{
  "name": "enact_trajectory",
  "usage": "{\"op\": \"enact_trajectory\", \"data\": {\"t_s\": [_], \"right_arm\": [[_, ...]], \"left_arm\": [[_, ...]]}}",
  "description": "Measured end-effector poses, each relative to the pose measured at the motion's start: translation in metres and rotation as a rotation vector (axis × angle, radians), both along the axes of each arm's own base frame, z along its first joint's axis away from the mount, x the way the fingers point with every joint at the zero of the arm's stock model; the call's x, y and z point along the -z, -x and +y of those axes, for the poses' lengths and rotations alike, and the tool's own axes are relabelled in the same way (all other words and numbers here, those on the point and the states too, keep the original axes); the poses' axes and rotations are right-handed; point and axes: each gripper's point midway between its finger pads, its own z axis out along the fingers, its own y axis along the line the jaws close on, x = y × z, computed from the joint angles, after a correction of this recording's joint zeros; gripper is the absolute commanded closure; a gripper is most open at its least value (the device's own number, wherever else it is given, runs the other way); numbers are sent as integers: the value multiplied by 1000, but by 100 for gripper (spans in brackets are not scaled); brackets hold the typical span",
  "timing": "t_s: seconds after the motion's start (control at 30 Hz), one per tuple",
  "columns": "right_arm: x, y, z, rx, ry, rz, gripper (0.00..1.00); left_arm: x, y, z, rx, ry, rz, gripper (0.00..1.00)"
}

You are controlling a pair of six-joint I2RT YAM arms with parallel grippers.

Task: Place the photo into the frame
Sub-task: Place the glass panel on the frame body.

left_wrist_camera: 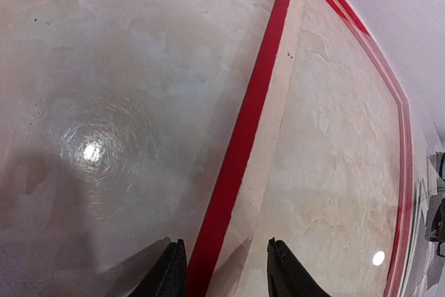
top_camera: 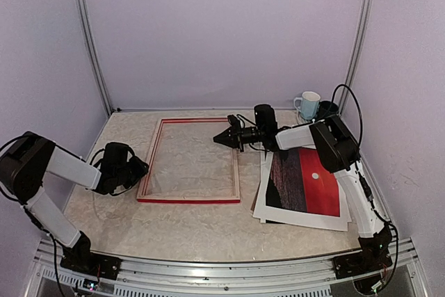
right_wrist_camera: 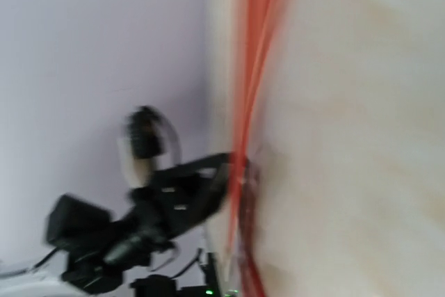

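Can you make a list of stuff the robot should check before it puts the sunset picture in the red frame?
1. Frame lying flat on the table: ok.
2. Left pincer straddling the frame's left rail, jaws apart either side: ok.
3. Photo in reach, lying right of the frame, picture side up: ok.
4. Right pincer holding the photo: not ok, it is shut and empty, above the frame's far right corner.
5. Frame opening empty: ok.
6. Right wrist view sharp: not ok, blurred.

Off in my far right corner there's a white mug [top_camera: 306,103] with a light blue body, handle pointing left, and a dark cup [top_camera: 327,109] sitting right beside it. Everything's on a pale marbled tabletop [top_camera: 195,231], with plain lavender walls [top_camera: 222,33] all around.
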Motion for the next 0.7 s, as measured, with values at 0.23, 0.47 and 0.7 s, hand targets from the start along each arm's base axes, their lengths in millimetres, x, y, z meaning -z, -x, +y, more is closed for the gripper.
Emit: {"op": "enact_trajectory", "data": {"t_s": [0.23, 0.47, 0.7], "right_arm": [[-32, 7, 12, -20, -84, -87, 100], [8, 10, 5, 9, 13, -24, 100], [17, 9, 4, 19, 45, -23, 100]], "left_arm": [[-1, 2, 6, -20, 20, 1, 60], [4, 6, 10, -23, 27, 18, 59], [4, 6, 10, -18, 37, 17, 59]]}}
